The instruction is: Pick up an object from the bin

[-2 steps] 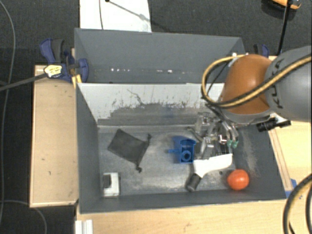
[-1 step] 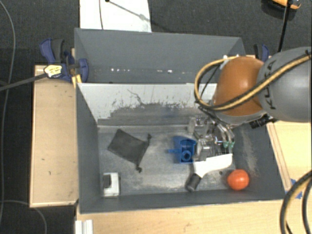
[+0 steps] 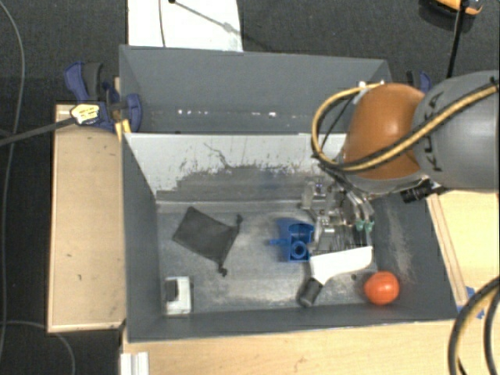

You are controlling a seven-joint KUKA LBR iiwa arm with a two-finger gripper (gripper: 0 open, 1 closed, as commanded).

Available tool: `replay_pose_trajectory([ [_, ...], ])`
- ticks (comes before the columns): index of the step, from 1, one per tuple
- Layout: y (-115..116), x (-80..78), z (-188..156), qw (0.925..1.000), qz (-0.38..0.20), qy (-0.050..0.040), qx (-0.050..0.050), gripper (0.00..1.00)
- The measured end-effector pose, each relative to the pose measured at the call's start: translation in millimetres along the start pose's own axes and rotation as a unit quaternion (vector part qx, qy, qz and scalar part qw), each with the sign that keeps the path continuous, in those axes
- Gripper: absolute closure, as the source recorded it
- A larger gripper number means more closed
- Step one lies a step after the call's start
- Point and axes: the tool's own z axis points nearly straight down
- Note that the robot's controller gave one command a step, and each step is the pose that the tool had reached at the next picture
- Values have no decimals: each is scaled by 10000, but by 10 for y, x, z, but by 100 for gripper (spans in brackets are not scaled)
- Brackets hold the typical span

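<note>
Camera view, starting at the jaws: are they open or closed?

— I cannot tell. The gripper (image 3: 334,219) hangs low over the right half of the bin (image 3: 141,233), about midway between the far wall and the near edge. Its metal parts run together from this angle.

— What lies closest to it?

— A blue plastic piece (image 3: 294,240), blocky with a round opening, lies on the bin floor just beside the gripper on its bin-left side. Whether the two touch I cannot make out.

— And on the near side?

— A white flat piece with a black stub (image 3: 341,262) lies tilted just beside the gripper, towards the near edge. Its white end points towards the right wall and its black end towards the near edge.

— Further out?

— An orange ball (image 3: 381,287) rests near the near right corner, close to the white piece's right end but apart from it. A dark grey square sheet (image 3: 205,237) lies flat in the left half, well apart from the gripper. A small white block (image 3: 177,294) sits in the near left corner.

— And the arm itself?

— An orange cover (image 3: 383,131) sits above the gripper, with yellow-and-black cables (image 3: 319,127) looped round it. The grey arm (image 3: 465,143) crosses the right wall behind it.
</note>
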Motion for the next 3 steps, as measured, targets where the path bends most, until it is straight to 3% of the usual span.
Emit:
replay_pose_trajectory([
  [1,34,-30,347,9960,897,43,5,0],
  [2,0,-104,478,9985,540,5,-26,100],
  [3,-1,-109,478,9985,540,-6,-26,100],
])
